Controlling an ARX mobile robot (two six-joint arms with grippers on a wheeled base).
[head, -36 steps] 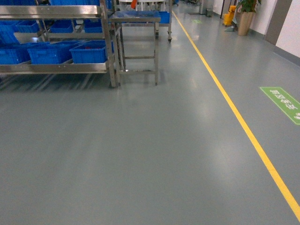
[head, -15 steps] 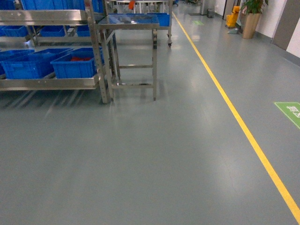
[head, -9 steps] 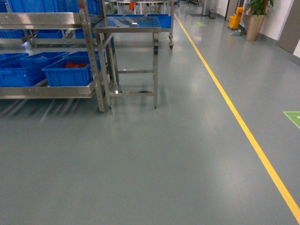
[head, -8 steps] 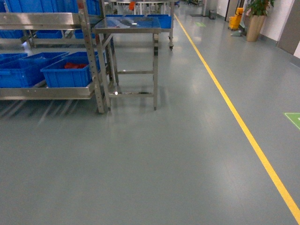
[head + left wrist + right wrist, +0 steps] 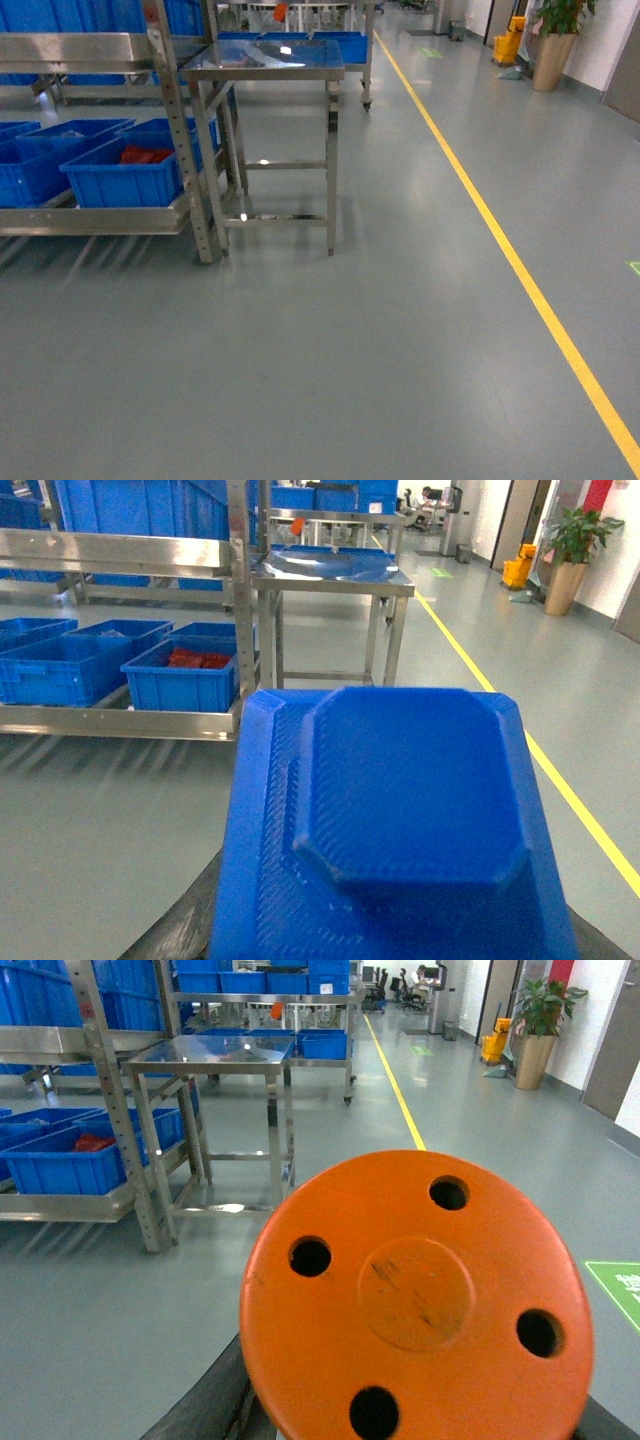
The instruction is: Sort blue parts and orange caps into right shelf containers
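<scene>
Transit phase, judging by the open floor ahead; nothing appears delivered from this load. Left wrist view is filled by a moulded blue plastic part (image 5: 400, 810); right wrist view by a round orange disc cap with four holes (image 5: 415, 1300). Each end effector is closed on its piece. Ahead left, a steel shelf rack (image 5: 165, 130) carries blue plastic crates (image 5: 120, 172), one holding a red-orange heap (image 5: 145, 155). A stainless steel desk (image 5: 265, 65) stands just beside the rack; a yellow floor line (image 5: 520, 280) runs right.
</scene>
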